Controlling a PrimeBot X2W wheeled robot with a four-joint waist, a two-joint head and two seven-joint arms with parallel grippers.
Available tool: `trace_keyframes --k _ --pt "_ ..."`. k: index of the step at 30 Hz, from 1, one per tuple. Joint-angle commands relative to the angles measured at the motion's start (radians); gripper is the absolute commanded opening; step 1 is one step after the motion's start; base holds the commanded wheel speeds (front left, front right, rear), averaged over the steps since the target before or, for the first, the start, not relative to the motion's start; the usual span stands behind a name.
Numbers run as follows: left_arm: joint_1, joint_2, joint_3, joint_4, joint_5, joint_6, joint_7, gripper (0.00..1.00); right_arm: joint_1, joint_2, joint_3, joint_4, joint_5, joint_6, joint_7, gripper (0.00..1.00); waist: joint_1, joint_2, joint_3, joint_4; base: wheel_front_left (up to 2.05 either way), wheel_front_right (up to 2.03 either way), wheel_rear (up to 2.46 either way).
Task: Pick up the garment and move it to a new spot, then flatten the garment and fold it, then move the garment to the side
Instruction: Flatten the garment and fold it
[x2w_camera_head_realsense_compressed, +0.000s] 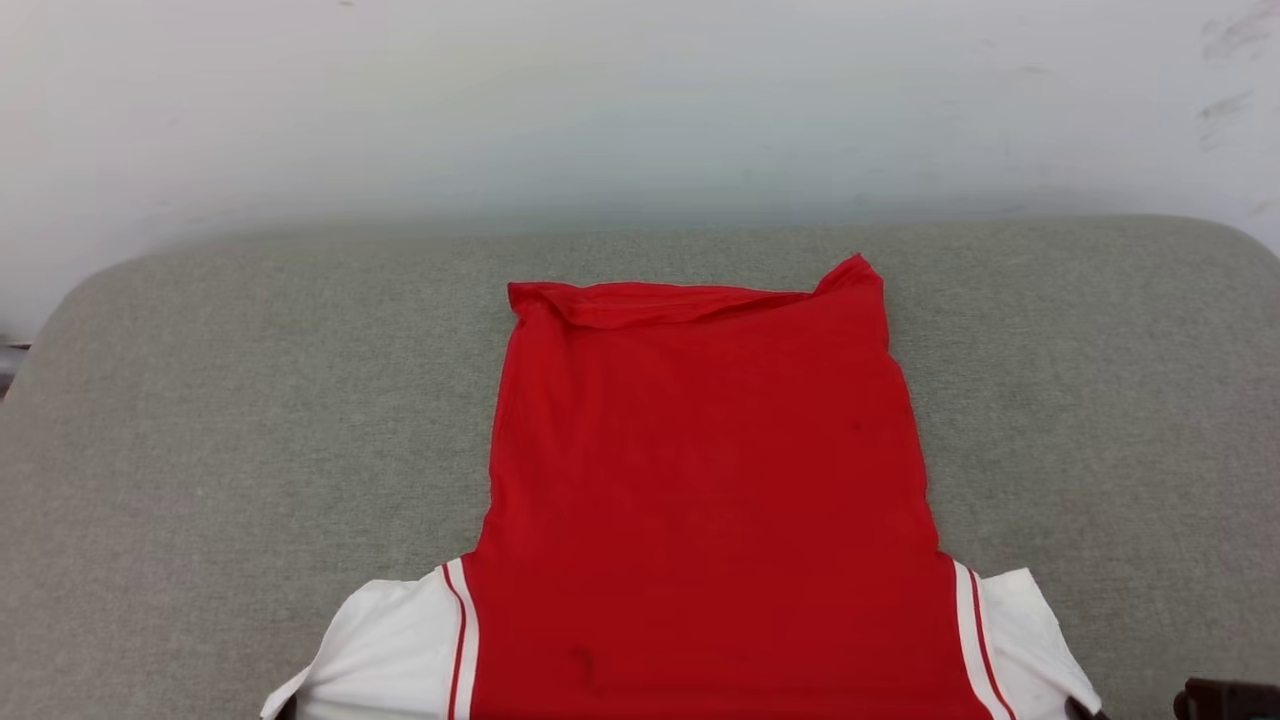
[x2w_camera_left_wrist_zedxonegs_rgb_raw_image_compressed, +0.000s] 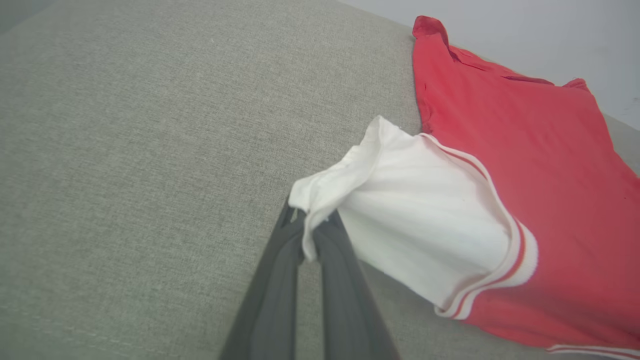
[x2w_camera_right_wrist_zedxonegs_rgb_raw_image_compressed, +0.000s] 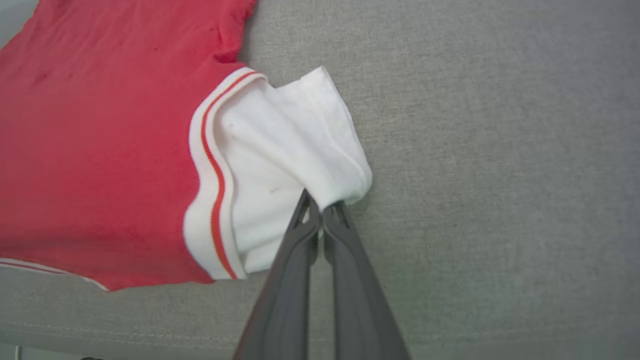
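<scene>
The garment (x2w_camera_head_realsense_compressed: 705, 480) is a bright red shirt lying spread on a grey cushion, hem at the far end, white sleeve ends at the near edge of the head view. In the left wrist view my left gripper (x2w_camera_left_wrist_zedxonegs_rgb_raw_image_compressed: 308, 225) is shut on the corner of one white sleeve end (x2w_camera_left_wrist_zedxonegs_rgb_raw_image_compressed: 415, 210). My right gripper (x2w_camera_right_wrist_zedxonegs_rgb_raw_image_compressed: 321, 206) pinches the edge of the other white sleeve end (x2w_camera_right_wrist_zedxonegs_rgb_raw_image_compressed: 295, 150), its fingers pressed together. The red body (x2w_camera_left_wrist_zedxonegs_rgb_raw_image_compressed: 540, 165) lies flat beyond both sleeves, with the far hem (x2w_camera_head_realsense_compressed: 660, 300) slightly rolled.
The grey fabric cushion (x2w_camera_head_realsense_compressed: 230, 420) stretches wide on both sides of the shirt. A pale wall (x2w_camera_head_realsense_compressed: 600, 100) rises behind it. A dark part of the robot (x2w_camera_head_realsense_compressed: 1225, 697) shows at the lower right corner of the head view.
</scene>
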Motion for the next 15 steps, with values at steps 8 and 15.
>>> trace_keyframes --k 8,15 --pt "-0.060 -0.019 -0.056 0.037 0.038 -0.053 -0.053 0.00 -0.010 0.023 0.014 0.049 -0.016 -0.002 -0.041 1.00 0.0001 0.0000 0.025 0.030 0.00 0.00 0.00" --pt "-0.146 -0.030 -0.085 0.047 0.060 -0.087 -0.079 0.00 -0.132 -0.017 -0.011 0.033 0.010 -0.002 -0.172 1.00 0.0001 0.0000 0.063 0.062 0.00 0.00 0.00"
